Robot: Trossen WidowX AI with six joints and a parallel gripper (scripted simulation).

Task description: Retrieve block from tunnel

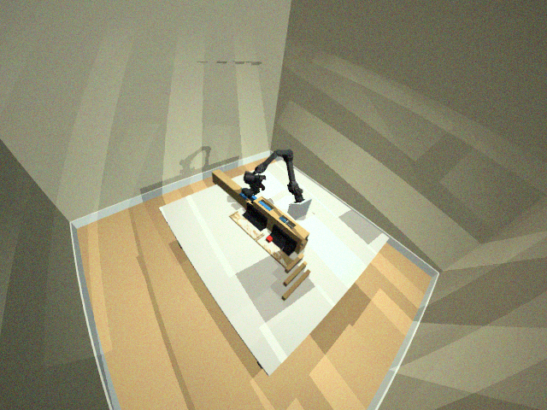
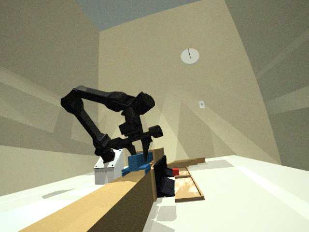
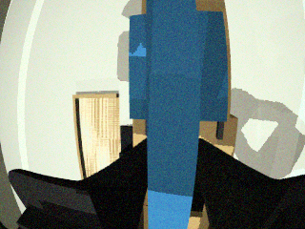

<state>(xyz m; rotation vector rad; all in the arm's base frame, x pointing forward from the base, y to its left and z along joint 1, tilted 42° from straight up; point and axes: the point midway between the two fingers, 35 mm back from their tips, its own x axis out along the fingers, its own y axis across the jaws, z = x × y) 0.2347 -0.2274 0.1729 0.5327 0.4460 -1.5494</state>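
The gripper (image 1: 249,195) (image 2: 140,157) (image 3: 173,144) clamps the blue handle (image 2: 136,160) (image 3: 172,95) above the wooden tunnel (image 1: 282,217); the red block (image 1: 269,238) (image 2: 175,171) lies beside the tunnel.

You have one robot arm (image 1: 285,155) (image 2: 91,95), with one gripper (image 1: 249,192) (image 2: 140,155) (image 3: 173,144) on it and two fingers on that gripper. You have one white base (image 1: 299,208) (image 2: 105,174) under the arm and one white table (image 1: 212,260) (image 2: 239,189) (image 3: 52,95) beneath everything. You can count one long wooden tunnel (image 1: 297,229) (image 2: 117,197) and one small red block (image 1: 269,238) (image 2: 175,171). In the top view you see two dark openings in the tunnel's side and one shallow wooden tray (image 1: 286,265) (image 2: 189,198) (image 3: 76,138) alongside it. On the wall you have one round clock (image 2: 189,56) and one small switch plate (image 2: 201,104). The blue pieces overlap too much for you to count.
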